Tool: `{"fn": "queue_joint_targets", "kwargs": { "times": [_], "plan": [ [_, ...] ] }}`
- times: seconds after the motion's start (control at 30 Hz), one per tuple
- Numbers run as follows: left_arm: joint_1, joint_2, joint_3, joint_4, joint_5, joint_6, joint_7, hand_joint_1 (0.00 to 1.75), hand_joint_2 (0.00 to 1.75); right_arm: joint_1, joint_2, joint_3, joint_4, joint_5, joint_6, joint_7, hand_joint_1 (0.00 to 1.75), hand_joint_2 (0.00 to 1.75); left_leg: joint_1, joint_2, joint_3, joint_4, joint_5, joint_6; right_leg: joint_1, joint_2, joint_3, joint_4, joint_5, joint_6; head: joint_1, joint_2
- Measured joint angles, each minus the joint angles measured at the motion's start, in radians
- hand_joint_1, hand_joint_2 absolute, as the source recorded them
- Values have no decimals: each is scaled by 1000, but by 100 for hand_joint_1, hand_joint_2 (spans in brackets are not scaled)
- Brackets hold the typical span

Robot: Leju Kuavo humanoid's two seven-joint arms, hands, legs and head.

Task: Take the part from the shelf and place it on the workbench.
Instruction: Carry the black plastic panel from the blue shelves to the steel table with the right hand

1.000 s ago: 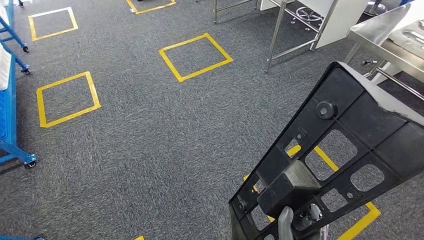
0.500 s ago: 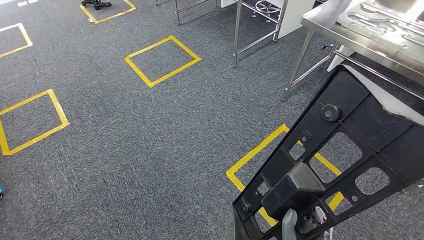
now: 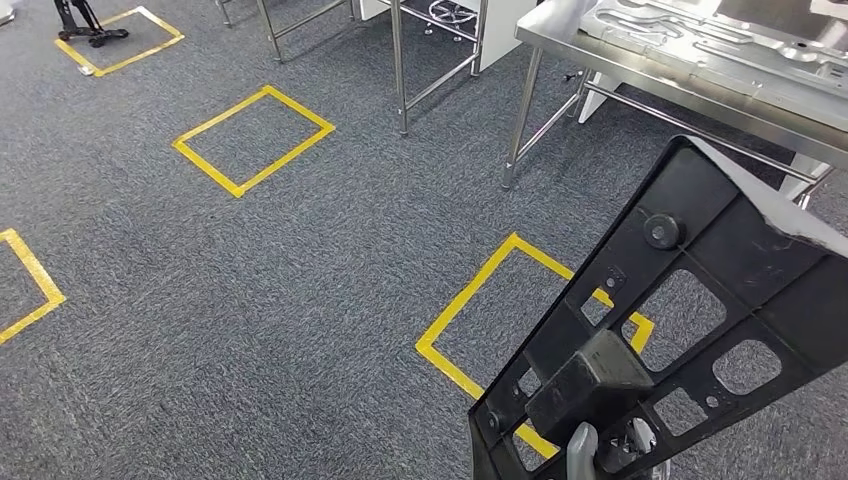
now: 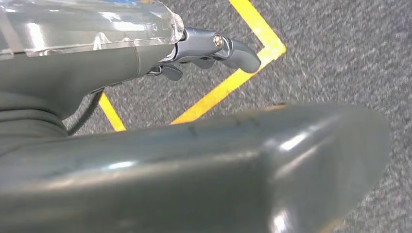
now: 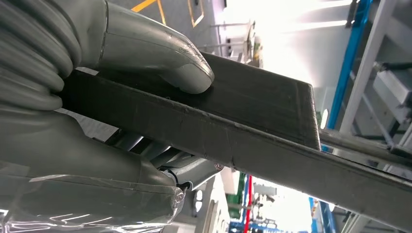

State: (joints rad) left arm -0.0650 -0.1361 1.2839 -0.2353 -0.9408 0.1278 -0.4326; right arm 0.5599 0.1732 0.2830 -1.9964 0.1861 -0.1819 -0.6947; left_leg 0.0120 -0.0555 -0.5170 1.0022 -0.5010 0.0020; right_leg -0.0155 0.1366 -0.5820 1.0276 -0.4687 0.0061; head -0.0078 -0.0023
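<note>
Grey carpet floor (image 3: 300,300) with yellow tape squares, nearest one (image 3: 470,300) just ahead, partly behind the part. Stainless bench (image 3: 690,80) top right, carrying metal panels (image 3: 720,35); second steel frame (image 3: 400,60) beside it. Black plastic part (image 3: 690,310), large ribbed panel with cutouts, is held up off the floor at lower right, tilted, its top corner overlapping the bench edge in head view. Right hand (image 5: 97,97) grips the part's lower end: thumb (image 5: 155,53) pressed on one face, fingers (image 5: 165,165) wrapped under the other, so clamped on the part. Left hand (image 4: 194,48) hangs over the carpet above a tape corner, fingers curled in, holding nothing.
</note>
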Motion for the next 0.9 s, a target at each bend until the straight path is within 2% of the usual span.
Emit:
{"fn": "queue_joint_targets", "kwargs": {
  "times": [0.03,0.07,0.13,0.17,0.2,0.23,0.27,0.3,0.37,0.4,0.43,0.5,0.53,0.57,0.63,0.67,0.7,0.73,0.77,0.8,0.83,0.9],
  "plan": [
    [-2,-1,0,0,-1,0,-1,0,0,3,0,0,-2,2,-1,0,175,175,2,12,3,-8,5,6,1,-10,-4,6,-4,6,1,0],
    [-3,-2,0,0,-1,0,-2,0,0,5,0,0,-5,4,-2,0,175,175,5,25,4,-16,10,12,4,-35,-15,27,-21,11,5,0],
    [-1,-3,0,0,-2,-1,-3,0,0,6,0,-1,-8,8,-3,0,175,175,5,53,5,-25,16,20,7,-99,-63,128,-83,18,13,0],
    [0,-3,0,0,-2,-2,-3,0,0,6,0,-1,-8,11,-4,1,175,175,4,69,4,-25,16,22,5,-118,-95,194,-115,22,16,0],
    [2,-3,0,0,-2,-2,-4,0,0,6,0,-1,-8,14,-4,3,175,175,3,85,4,-25,15,22,3,-126,-118,246,-133,26,16,0],
    [2,-4,0,0,-2,-4,-5,0,0,7,0,-1,-8,16,-6,5,175,175,2,100,4,-24,13,21,-1,-130,-126,266,-131,29,16,0],
    [2,-4,0,0,-2,-5,-6,0,0,7,0,-1,-8,18,-8,6,175,175,2,113,6,-23,11,19,-4,-135,-114,247,-112,32,16,0],
    [1,-4,0,0,-3,-7,-6,0,0,8,0,-2,-8,19,-10,8,175,175,2,125,8,-21,8,16,-6,-145,-82,191,-79,33,16,0],
    [0,-5,0,0,-4,-9,-7,0,0,7,0,-2,-8,20,-13,9,175,175,-1,144,14,-16,0,6,-5,-188,-7,54,-27,28,16,0],
    [-1,-6,0,0,-4,-10,-8,0,0,6,1,-2,-8,21,-14,9,175,175,-3,152,17,-13,-4,1,-2,-202,15,11,-16,23,15,0],
    [-2,-6,0,0,-4,-10,-8,0,0,6,1,-2,-8,21,-14,9,175,175,-6,160,19,-11,-7,-4,2,-209,22,-6,-15,17,14,0],
    [-6,-5,0,0,-5,-10,-9,0,0,8,1,-1,-9,22,-14,9,175,175,-8,176,25,-12,-12,-14,3,-186,19,-7,-13,4,13,0],
    [-8,-5,0,0,-5,-11,-9,0,0,8,1,-1,-9,22,-14,9,175,175,-6,167,25,-7,-18,-20,1,-176,19,-10,-11,-2,13,0],
    [-9,-5,0,0,-5,-12,-9,0,0,8,2,-1,-10,22,-14,9,175,175,-3,146,20,11,-34,-25,-1,-165,19,-13,-9,-9,11,0],
    [-8,-5,-1,0,-7,-16,-9,0,0,7,2,-1,-11,23,-15,10,175,175,1,88,-24,112,-96,-31,-5,-145,17,-15,-5,-19,8,0],
    [-6,-5,-1,0,-6,-20,-10,0,0,6,2,-1,-11,23,-16,12,175,175,1,72,-58,186,-131,-32,-4,-134,16,-15,-5,-23,6,0],
    [-4,-5,-1,0,-5,-26,-12,0,0,5,2,-1,-11,23,-21,16,175,175,1,66,-89,250,-153,-33,-3,-123,15,-14,-6,-26,6,0],
    [-2,-5,-1,0,-2,-34,-15,0,0,6,2,-1,-11,24,-28,22,175,175,1,64,-108,286,-154,-34,-2,-111,16,-13,-9,-28,6,0],
    [-1,-5,0,0,2,-43,-20,0,0,6,2,-1,-11,25,-37,29,175,175,1,64,-110,282,-134,-33,-1,-101,18,-12,-12,-28,6,0],
    [0,-5,0,0,4,-50,-24,0,0,6,2,-1,-11,28,-47,37,175,175,1,63,-93,238,-97,-30,-1,-92,22,-9,-17,-28,6,0],
    [0,-5,0,0,6,-54,-27,0,0,6,2,-2,-11,31,-55,43,175,175,1,61,-65,168,-57,-27,-1,-86,25,-6,-22,-24,6,0],
    [-2,-4,0,0,6,-58,-30,0,0,6,2,-2,-11,36,-66,48,175,175,-1,52,-15,48,-18,-17,2,-78,29,0,-32,-14,6,0]
  ]
}}
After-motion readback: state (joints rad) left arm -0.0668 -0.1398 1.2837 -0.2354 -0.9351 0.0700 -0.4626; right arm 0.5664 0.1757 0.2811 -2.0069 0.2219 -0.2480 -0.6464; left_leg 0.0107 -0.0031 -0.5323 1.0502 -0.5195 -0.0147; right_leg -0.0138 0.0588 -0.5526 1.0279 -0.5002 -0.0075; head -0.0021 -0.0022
